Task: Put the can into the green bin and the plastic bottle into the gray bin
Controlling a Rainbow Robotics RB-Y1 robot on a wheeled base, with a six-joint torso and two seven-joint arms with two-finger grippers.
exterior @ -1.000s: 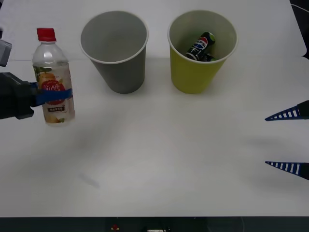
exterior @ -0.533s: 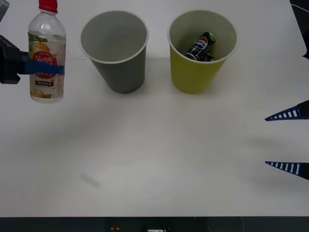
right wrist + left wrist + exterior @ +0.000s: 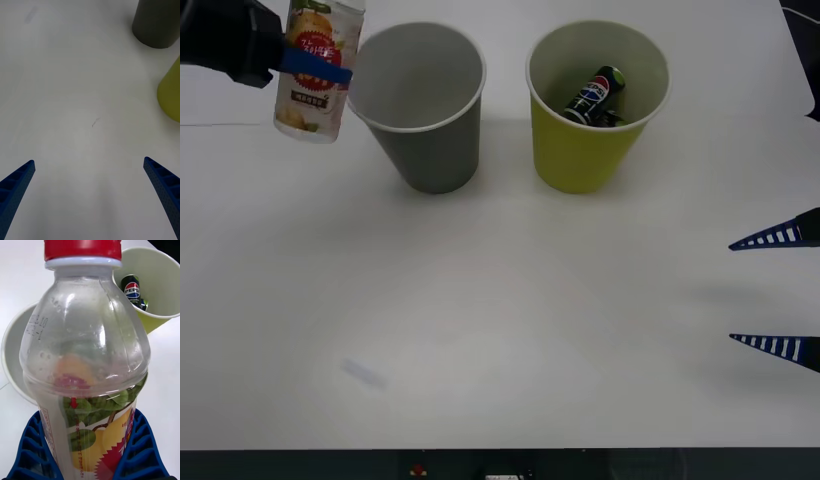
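Two bins: the gray bin point(image 3: 417, 100) and the green bin point(image 3: 597, 100) holding two cans point(image 3: 596, 93). The left gripper point(image 3: 305, 62) pinches one plastic bottle point(image 3: 317, 75); the right gripper point(image 3: 776, 293) is spread.

Plastic bottle point(image 3: 315, 75) hangs at the far left, just left of the gray bin point(image 3: 420, 110); green bin point(image 3: 595, 120) sits to its right, cans point(image 3: 597, 93) inside.

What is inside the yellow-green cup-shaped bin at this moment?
The yellow-green tapered bin holds two small dark cans, one with the round Pepsi-style logo, lying tilted against the inner wall. Its lower end and the bin floor under it are hidden.
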